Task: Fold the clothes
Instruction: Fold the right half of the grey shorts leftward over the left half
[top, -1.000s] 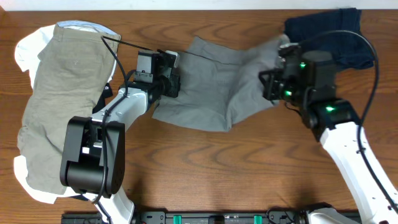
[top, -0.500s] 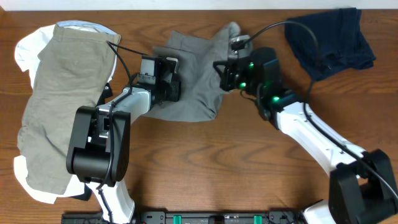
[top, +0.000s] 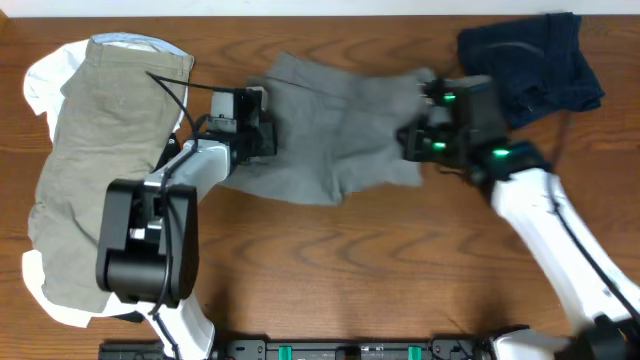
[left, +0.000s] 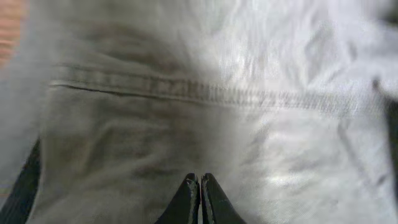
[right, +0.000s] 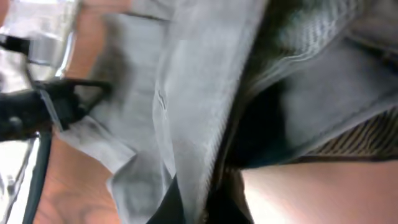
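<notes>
The dark grey shorts (top: 330, 120) lie crumpled mid-table between both arms. My left gripper (top: 262, 135) is at their left edge; in the left wrist view its fingertips (left: 200, 186) are pressed together over the grey cloth (left: 205, 93) with its stitched seam, and no fold shows between them. My right gripper (top: 412, 138) is shut on the shorts' right edge, with grey cloth (right: 199, 112) hanging between the jaws (right: 199, 202). Khaki-olive shorts (top: 100, 160) lie on a white piece (top: 40, 85) at far left. A navy piece (top: 535, 60) lies at back right.
Bare wooden tabletop (top: 380, 270) lies in front of the shorts. A black cable (top: 180, 85) loops from the left arm over the khaki shorts. A black rail (top: 350, 350) runs along the table's front edge.
My right gripper swung left over the shorts with the cloth, then back right, and the shorts spread wider again. The left arm stayed at the left edge.
</notes>
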